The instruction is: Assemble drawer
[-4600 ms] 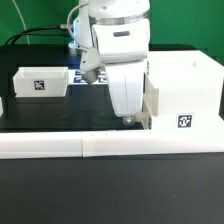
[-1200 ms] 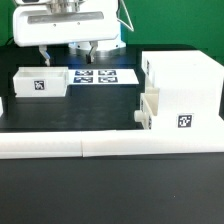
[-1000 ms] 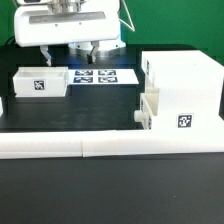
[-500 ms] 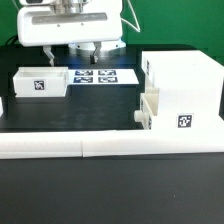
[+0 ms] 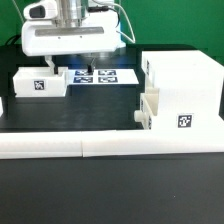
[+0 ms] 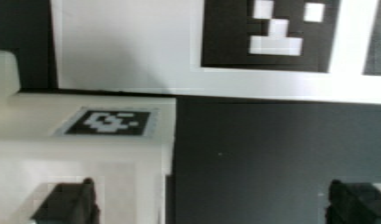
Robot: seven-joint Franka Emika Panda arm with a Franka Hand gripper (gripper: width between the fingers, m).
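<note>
The tall white box casing (image 5: 180, 88) stands at the exterior view's right, with a tag on its front. One knobbed tray (image 5: 147, 108) sits partly inside its open side, knob outward. The second tray (image 5: 40, 83) lies at the exterior view's left with a tag on its side. It also shows in the wrist view (image 6: 80, 150), tag up. My gripper (image 5: 70, 68) hangs open and empty above the table between this tray and the marker board. In the wrist view my gripper (image 6: 213, 203) has one finger (image 6: 66, 200) over the tray's edge and the other over the black table.
The marker board (image 5: 97, 76) lies flat behind the gripper and also shows in the wrist view (image 6: 151, 45). Long low white border bars (image 5: 110, 146) run along the front. Another white piece (image 5: 2, 106) shows at the far left edge.
The gripper has left the tray at the casing, where it was 4.6 s ago. In the last second it came lower and slightly toward the exterior view's left. The parts have not moved.
</note>
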